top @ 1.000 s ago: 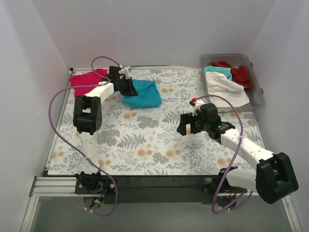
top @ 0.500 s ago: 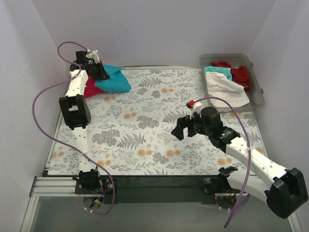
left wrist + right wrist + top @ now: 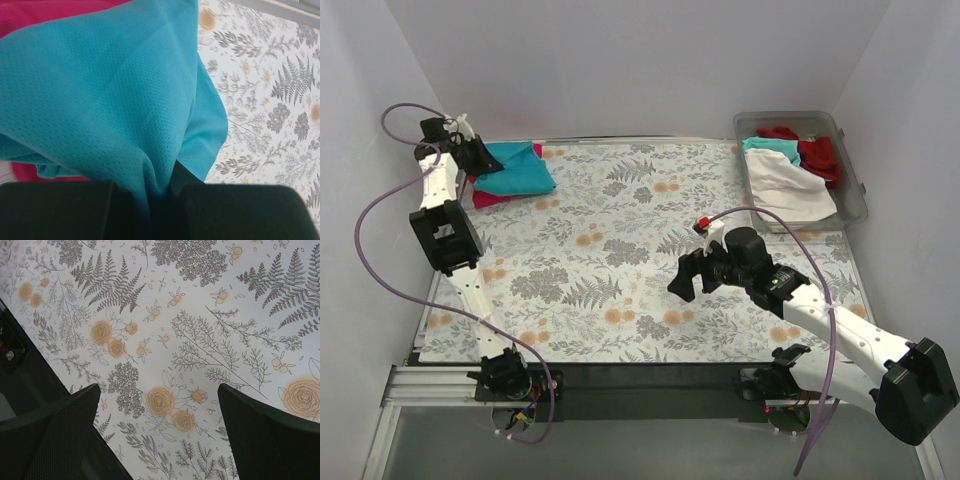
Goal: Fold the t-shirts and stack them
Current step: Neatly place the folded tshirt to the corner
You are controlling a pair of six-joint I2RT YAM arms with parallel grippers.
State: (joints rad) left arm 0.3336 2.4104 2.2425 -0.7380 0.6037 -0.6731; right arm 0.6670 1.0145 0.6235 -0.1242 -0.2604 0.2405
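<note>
Two tees sit piled at the upper left of the overhead view, on the far corner of the floral counter. A clear bin at the upper right holds the loose rest: a white tee, a red tee and a second teal tee. The step in hand looks like stacking. The teal t-shirt lies across the magenta t-shirt, whose edge peeps out beneath at its lower left. The left pincer is clamped on a bunched fold of the teal cloth, which the wrist view shows drawn tight into the closed jaws. The right pincer hangs over bare counter right of centre in the lower half, jaws wide apart, holding nothing. Next, I judge, the left pincer must let go without dragging the teal t-shirt off the pile, then lift clear. The right pincer looks well placed to fetch another tee from the bin.
</note>
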